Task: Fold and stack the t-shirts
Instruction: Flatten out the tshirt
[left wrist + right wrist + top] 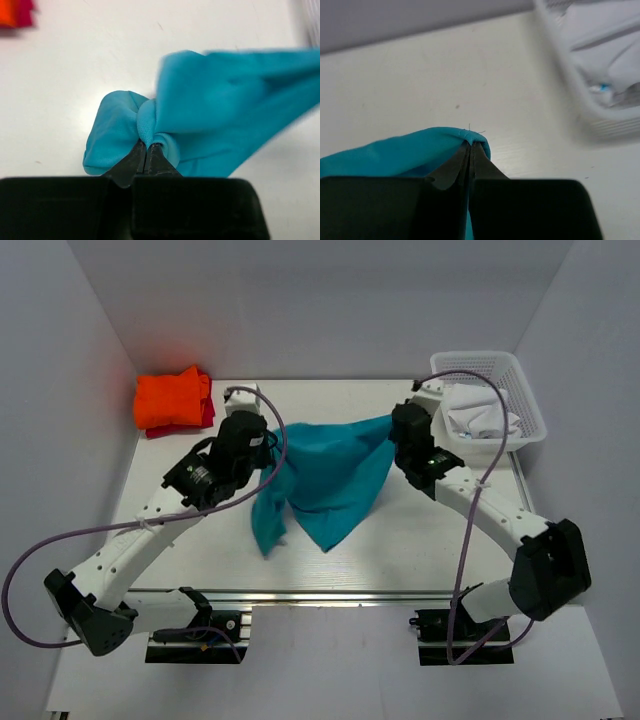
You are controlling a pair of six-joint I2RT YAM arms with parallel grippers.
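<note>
We hold the teal t-shirt [330, 475] stretched between both arms above the middle of the table [420, 550], the left gripper [146, 150] clenched on a bunched corner and the right gripper [470, 149] pinched tight on a thin fold of hem. The right pinch takes very little cloth, so we judge that a sideways pull could slip it free and drop that side; the left bunch may trap extra layers and skew the fold. The hanging tips could drag and crumple when lowered. The cloth is soft, matte and limp, draping in a pointed triangle; the orange t-shirt [172, 398] lies folded, puffy and squarish, on the red t-shirt [207, 420] in the far left corner.
</note>
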